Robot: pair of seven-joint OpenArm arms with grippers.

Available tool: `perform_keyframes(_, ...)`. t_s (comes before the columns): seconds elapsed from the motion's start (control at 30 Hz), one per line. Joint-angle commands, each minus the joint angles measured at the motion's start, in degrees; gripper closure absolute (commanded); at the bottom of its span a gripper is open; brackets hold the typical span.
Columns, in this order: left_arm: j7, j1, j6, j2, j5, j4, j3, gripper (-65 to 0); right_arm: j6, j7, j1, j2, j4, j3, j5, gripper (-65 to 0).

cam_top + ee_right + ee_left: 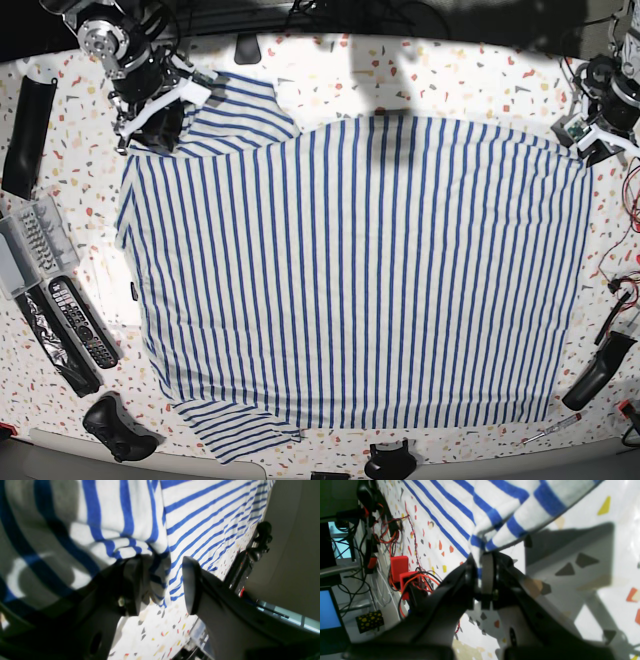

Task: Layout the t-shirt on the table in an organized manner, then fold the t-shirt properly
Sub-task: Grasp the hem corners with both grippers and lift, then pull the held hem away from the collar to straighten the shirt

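Observation:
The t-shirt (350, 270) lies spread flat on the table (450, 85), white with blue stripes, neck side to the left and hem to the right. My left gripper (584, 142) is at the shirt's far right hem corner. In the left wrist view it (478, 560) is shut on a pinched fold of the striped cloth (495, 512), slightly above the table (622, 517). My right gripper (160, 128) is at the far left sleeve. In the right wrist view it (162, 580) is about half open and closing, with the cloth edge (155, 575) lying against one finger (135, 585).
Along the left edge are a grey tray (35, 240), remotes (75, 320), a black bar (25, 120) and a black controller (120, 425). A black object (390, 462) sits at the front edge. At the right are a black handle (597, 370), a screwdriver (550, 428) and loose wires (625, 220).

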Motion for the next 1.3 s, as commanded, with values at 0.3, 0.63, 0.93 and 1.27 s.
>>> perform_keyframes(0.3,1.5,0.6,-2.1,-0.7,0.4,-0.2,-0.1,0.0,0.5,-0.2,0.2,0.2,0.0,-0.1,0.6,0.0)
perform_keyframes(0.63,6.8,6.9,-2.1,-5.4,-6.2,3.9,-0.3,0.0,-2.4,-9.8,-7.1,8.9,9.6,0.3,7.3,0.0)
perform_keyframes(0.93,11.1,20.0,-2.1,-8.8,-5.9,12.7,-0.3,0.0,-2.4,-11.3,-22.6,10.0,17.0,7.6,7.7,0.0)
perform_keyframes(1.27,13.1,29.0,2.7,-8.8,0.0,17.1,-1.3,0.0,-2.5,-12.2,-32.6,10.0,22.8,12.0,4.4,0.0)
